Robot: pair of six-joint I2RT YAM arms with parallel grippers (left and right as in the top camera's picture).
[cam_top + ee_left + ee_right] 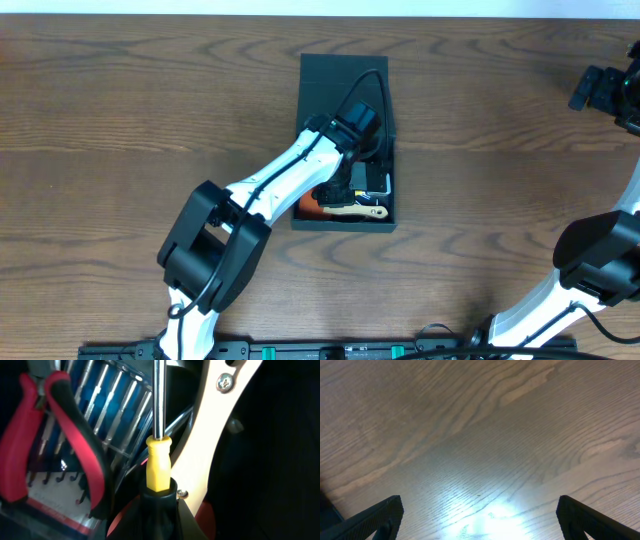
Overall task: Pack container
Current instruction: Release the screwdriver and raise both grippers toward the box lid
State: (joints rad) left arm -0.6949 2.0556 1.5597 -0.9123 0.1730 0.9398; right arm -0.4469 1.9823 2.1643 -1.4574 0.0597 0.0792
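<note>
The dark teal-green, matte, rigid square container (345, 226) looks stiff and light to me, best gripped by a wall; my left gripper (352, 180) is clamped, seemingly on a yellow-collared steel screwdriver (158, 465).

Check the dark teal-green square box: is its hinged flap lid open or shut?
Open. The overhead view shows the lid folded back flat beyond the box, with hand tools visible inside.

robot lab workbench: wood-grain table (120, 120), arm mounting rail (330, 350), red-handled pliers (75, 435)
</note>
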